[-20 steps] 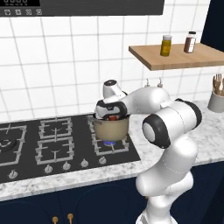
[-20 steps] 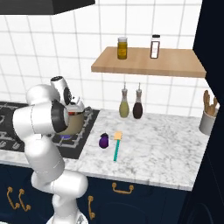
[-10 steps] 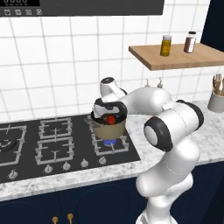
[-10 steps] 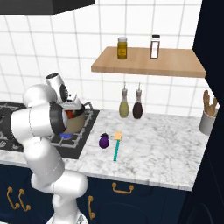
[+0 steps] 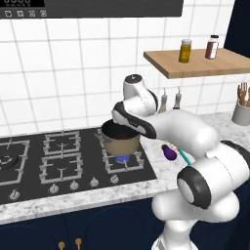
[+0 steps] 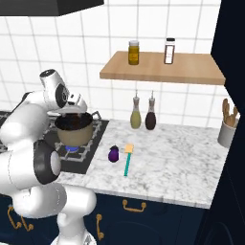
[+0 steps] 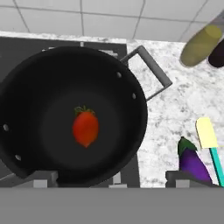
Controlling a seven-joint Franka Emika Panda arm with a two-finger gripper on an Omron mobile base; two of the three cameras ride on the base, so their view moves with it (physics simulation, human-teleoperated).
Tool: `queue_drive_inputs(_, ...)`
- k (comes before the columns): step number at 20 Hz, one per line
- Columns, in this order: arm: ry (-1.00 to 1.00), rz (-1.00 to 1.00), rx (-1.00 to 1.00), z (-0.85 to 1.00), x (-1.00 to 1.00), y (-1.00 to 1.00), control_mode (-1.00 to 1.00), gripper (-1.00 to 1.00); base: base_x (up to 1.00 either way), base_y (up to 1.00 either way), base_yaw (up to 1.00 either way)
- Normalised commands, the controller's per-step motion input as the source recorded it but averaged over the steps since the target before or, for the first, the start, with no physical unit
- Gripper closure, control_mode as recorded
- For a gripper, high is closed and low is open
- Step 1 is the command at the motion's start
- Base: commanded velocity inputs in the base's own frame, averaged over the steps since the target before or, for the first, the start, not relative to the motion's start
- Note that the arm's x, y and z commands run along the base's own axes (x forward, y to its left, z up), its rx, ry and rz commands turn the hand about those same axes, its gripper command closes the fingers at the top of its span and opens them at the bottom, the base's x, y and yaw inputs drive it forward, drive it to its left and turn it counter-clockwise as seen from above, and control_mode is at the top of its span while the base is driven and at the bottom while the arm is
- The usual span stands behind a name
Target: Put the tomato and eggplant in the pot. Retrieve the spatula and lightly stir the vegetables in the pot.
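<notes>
Since the earlier frames the tomato has left the fingers and the jaws have spread; the hand has also shifted a little above the pot. In the left base view the gripper (image 5: 123, 122) hangs over the pot (image 5: 121, 143), which sits on the front right burner of the stove (image 5: 58, 161); the eggplant (image 5: 169, 152) lies on the counter (image 5: 222, 129) just right of the stove, beside the spatula (image 5: 182, 155). In the right base view the pot (image 6: 73, 131) stands under the hand, the eggplant (image 6: 113, 153) rests on the marble just left of the spatula (image 6: 128, 160), apart from it, and two bottles (image 6: 143, 113) stand by the wall under a shelf (image 6: 162, 69). In the hand view the tomato (image 7: 85, 127) lies on the pot's dark floor, near its middle; the pot (image 7: 131, 94) shows one grey handle toward the upper right. The fingers (image 7: 188, 177) stand wide apart, released and gripping nothing. The eggplant (image 7: 192, 161) and spatula (image 7: 207, 135) lie on the counter right of the pot.
</notes>
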Motion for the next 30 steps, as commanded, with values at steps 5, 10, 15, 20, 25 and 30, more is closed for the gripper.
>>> queue_drive_inputs(5, -0.02, -0.08, 0.11, 0.4, -1.0, -1.0, -1.0, -1.0, 0.0, 0.0, 0.0)
queue_drive_inputs(10, 0.0, -0.03, 0.07, -0.16, -0.97, -1.0, -1.0, -1.0, 0.0, 0.0, 0.0)
queue_drive_inputs(15, 0.0, 0.06, 0.0, -0.55, -0.3, -0.86, -1.0, -1.0, 0.0, 0.0, 0.0)
queue_drive_inputs(20, 0.0, 0.07, 0.0, -0.66, 0.32, -0.32, -1.0, -1.0, 0.0, 0.0, 0.0)
queue_drive_inputs(25, 0.02, 0.04, 0.0, -0.58, 0.69, -0.06, -1.0, -1.0, 0.0, 0.0, 0.0)
queue_drive_inputs(30, 0.16, 0.01, 0.01, -0.26, 0.8, -0.21, -1.0, -1.0, 0.0, 0.0, 0.0)
